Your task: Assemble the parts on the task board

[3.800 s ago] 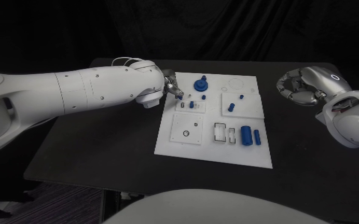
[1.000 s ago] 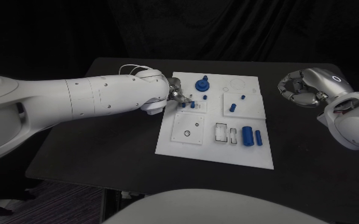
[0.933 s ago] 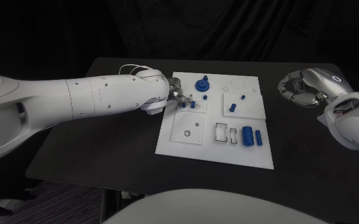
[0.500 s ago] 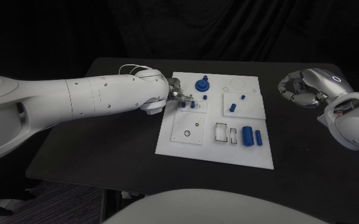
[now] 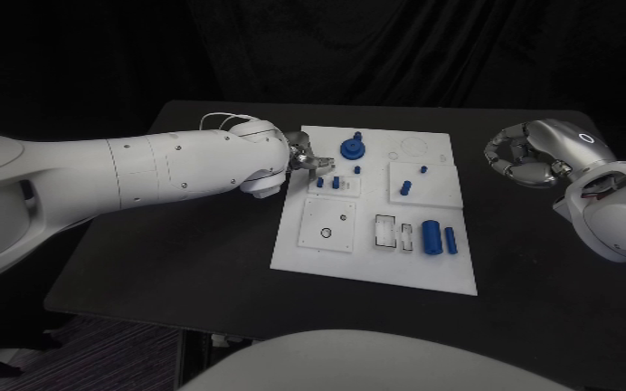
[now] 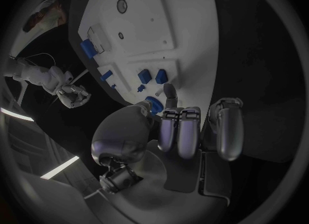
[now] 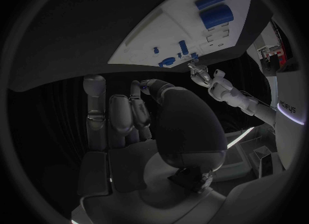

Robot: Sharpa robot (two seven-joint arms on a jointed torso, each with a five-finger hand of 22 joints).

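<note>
Two hands: left hand (image 5: 301, 160) over task board (image 5: 372, 269), right hand (image 5: 519, 157) apart.

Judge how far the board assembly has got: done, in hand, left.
Done, apparently: small blue pegs stand in upper blocks of the task board. In hand: the left robot hand is beside them; whether it holds a part is unclear. Left: two blue cylinders lie flat; the right robot hand hangs off the board.

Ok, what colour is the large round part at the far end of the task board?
Blue. The round part shows best in the head view, standing on the white task board.
</note>
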